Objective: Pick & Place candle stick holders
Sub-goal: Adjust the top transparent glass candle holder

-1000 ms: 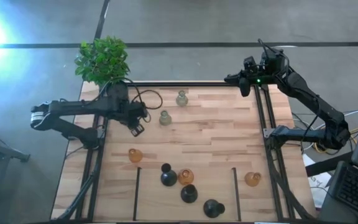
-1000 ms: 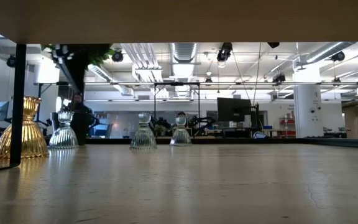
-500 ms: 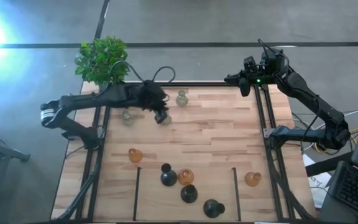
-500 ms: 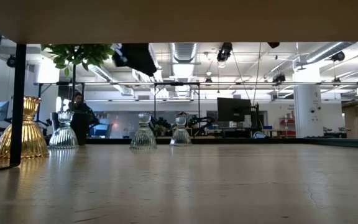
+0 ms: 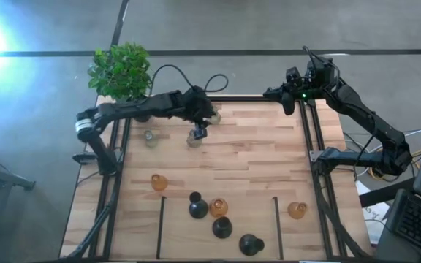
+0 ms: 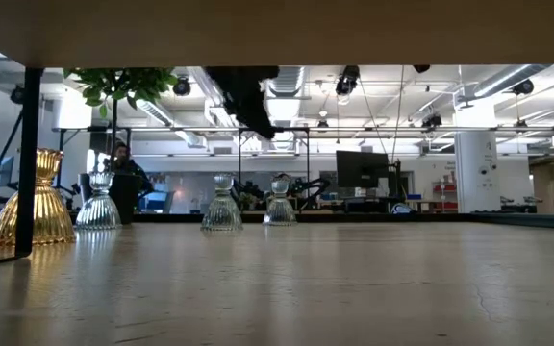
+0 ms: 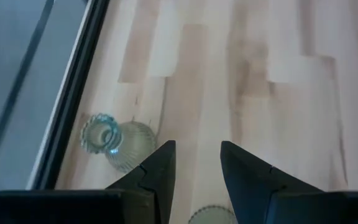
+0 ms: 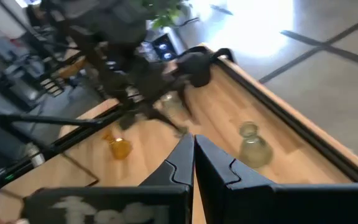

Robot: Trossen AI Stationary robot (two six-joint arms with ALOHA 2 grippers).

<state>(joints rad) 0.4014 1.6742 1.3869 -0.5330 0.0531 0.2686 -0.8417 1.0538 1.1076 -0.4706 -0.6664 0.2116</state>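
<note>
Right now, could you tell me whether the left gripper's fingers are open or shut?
Open. In the left wrist view the left gripper shows bare wood between its two fingers, nothing held.

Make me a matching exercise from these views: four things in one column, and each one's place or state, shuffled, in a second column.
Things:
1. left gripper
2. right gripper
3. potted plant
4. lone amber candle stick holder

Places or states:
a. shut, waiting beyond the table's far right corner
b. standing right of the right-hand black divider strip
c. open, above a pale green-grey candle stick holder
d. at the table's far left corner

Pairs: 1-c, 2-a, 3-d, 4-b
</note>
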